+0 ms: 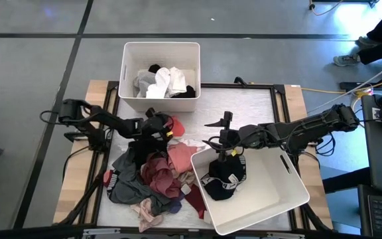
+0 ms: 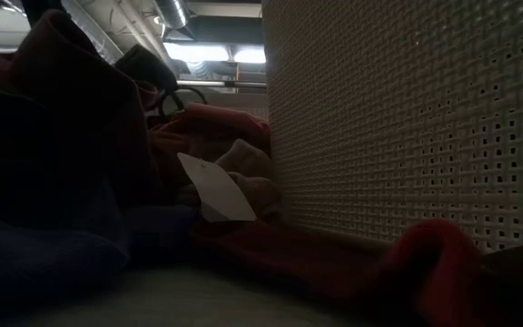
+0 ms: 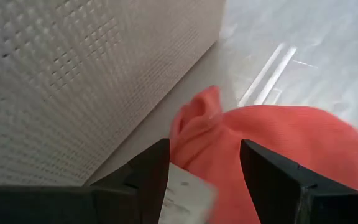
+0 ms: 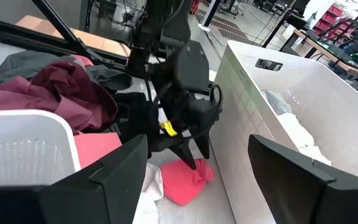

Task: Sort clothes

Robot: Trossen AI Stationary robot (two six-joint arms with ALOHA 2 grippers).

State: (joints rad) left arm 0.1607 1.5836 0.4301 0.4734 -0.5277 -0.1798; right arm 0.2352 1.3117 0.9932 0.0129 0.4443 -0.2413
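A pile of small garments, maroon, pink, grey and black, lies on the table's near left; it also shows in the right wrist view. A coral-pink garment with a white tag lies on the table beside the far bin. My left gripper reaches over it at a slant, open, with the garment's bunched end between its fingers. My right gripper is open and empty, above the table beside the far left corner of the near-right bin. A black garment lies in that bin. My left gripper comes in at a slant, its open fingers on either side of the coral-pink garment's bunched end, which lies on the table. I cannot tell whether the fingers touch the cloth.
The far bin holds white, grey and black garments. Its perforated wall stands close beside my left gripper. In the low view, a white bin's wall and clothes block most of the sight. Bare table lies between the bins.
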